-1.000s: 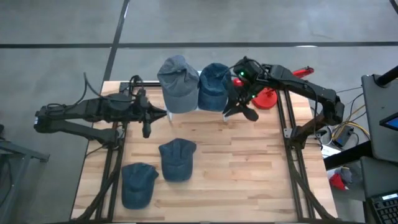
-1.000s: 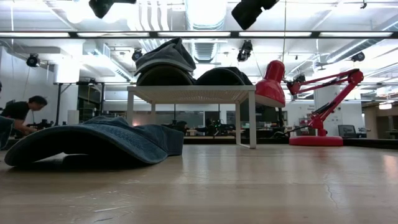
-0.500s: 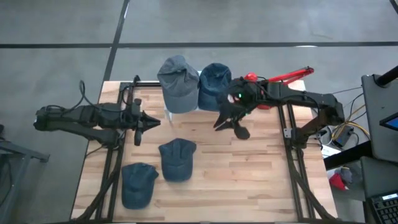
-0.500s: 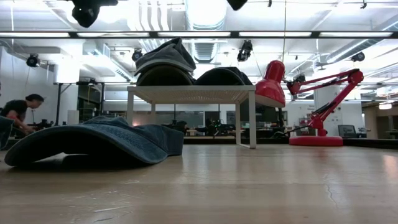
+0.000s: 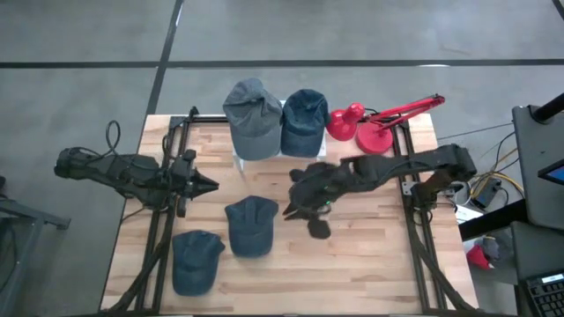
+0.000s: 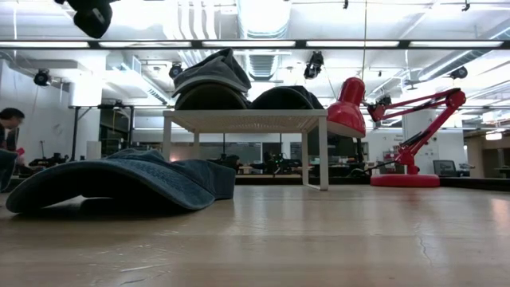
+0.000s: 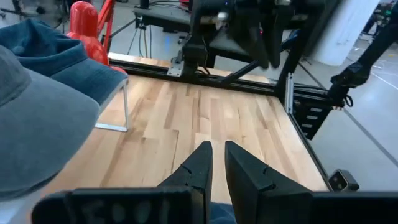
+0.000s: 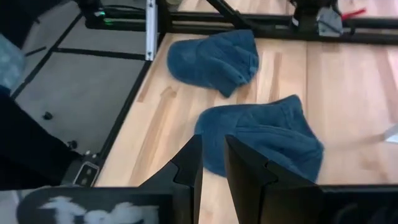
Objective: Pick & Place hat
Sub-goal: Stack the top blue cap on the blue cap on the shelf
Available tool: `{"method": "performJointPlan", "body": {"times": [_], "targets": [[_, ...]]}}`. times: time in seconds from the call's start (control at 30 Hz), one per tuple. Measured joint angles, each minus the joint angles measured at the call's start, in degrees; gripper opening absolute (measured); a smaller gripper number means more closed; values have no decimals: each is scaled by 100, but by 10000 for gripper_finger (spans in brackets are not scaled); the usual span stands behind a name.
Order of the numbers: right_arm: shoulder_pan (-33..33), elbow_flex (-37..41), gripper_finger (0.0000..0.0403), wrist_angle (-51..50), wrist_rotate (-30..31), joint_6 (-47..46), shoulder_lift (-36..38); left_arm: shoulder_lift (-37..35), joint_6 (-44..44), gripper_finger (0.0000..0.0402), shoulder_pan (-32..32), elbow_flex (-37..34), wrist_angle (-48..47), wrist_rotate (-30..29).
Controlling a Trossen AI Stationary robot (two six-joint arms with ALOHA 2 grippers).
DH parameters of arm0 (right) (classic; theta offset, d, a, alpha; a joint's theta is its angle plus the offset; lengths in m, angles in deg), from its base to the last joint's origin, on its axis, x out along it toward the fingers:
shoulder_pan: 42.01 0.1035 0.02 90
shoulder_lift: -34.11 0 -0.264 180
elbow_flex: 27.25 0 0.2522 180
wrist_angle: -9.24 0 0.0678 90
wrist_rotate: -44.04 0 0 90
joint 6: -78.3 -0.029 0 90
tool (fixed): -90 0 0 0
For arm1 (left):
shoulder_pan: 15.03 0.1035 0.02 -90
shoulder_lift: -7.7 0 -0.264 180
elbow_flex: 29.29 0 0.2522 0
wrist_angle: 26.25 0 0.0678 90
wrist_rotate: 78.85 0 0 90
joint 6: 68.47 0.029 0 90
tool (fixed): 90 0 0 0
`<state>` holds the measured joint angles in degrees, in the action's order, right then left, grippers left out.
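Grey concrete floor surrounds my wooden table [image 5: 352,264], and past its far edge the low view looks into a lit workshop where a person [image 6: 9,135] bends at the left side. A small white shelf [image 6: 247,119] stands at the back of the table and carries two stacks of hats: the grey stack [image 5: 249,119] and the blue stack [image 5: 304,119]. A red lamp [image 5: 374,128] sits just beside them, beyond my right arm.

My right end effector [image 5: 295,207] hangs over the middle of the table, its fingers [image 8: 245,171] nearly pressed together with only a thin gap and nothing between them. Just ahead of it lies a blue hat [image 5: 251,224], and farther off beyond that a second hat [image 5: 196,261] near the front corner.

My left end effector [image 5: 204,185] hovers near the table's left rail, fingers [image 7: 245,177] likewise almost pressed together and empty; the shelf stacks are near it, the hat on the table just beside and below.
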<state>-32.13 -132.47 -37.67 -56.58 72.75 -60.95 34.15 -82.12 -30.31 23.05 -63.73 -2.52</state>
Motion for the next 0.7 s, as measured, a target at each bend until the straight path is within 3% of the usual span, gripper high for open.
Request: {"method": "performJointPlan", "body": {"times": [0.43, 0.7], "targets": [[54, -261, 67, 74, 311, -1410, -1173, -895, 129, 45, -145, -677, 97, -243], [-137, -819, 129, -65, 308, -2277, -1953, -1576, 118, 45, -145, -1065, 69, -178]]}}
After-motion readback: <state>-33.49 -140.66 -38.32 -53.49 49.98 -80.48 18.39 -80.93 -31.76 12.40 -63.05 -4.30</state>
